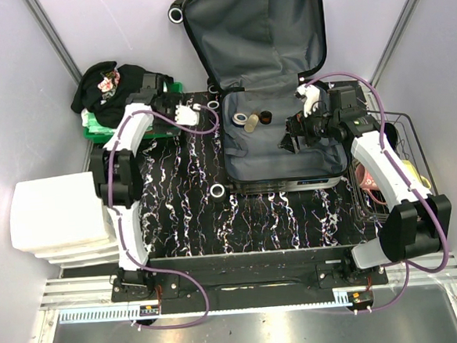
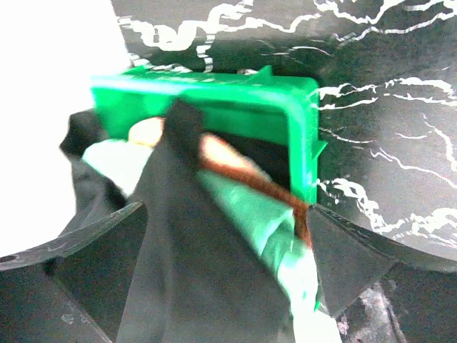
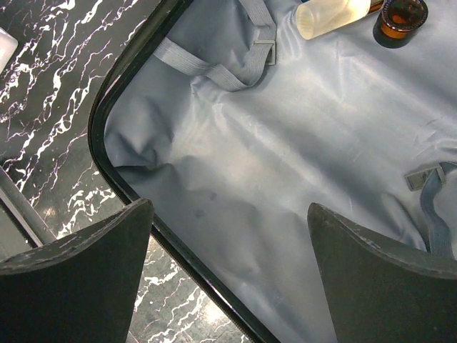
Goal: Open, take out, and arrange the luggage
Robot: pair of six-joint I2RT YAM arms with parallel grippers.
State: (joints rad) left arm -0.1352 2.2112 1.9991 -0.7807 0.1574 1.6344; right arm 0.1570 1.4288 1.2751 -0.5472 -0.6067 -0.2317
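The luggage lies open at the middle back of the table, its lid leaning against the rear wall and its grey lining showing. A pale bottle and a brown jar rest inside. My right gripper hovers open over the lining just inside the suitcase's rim, and nothing sits between its fingers. My left gripper is over the green bin. Its jaws stand wide apart, with dark clothing and a pale green cloth draped between them.
The green bin at back left carries a heap of black clothes. A white drawer unit stands at the left edge. A wire basket with items stands at the right. Small white wheels stick out beside the case.
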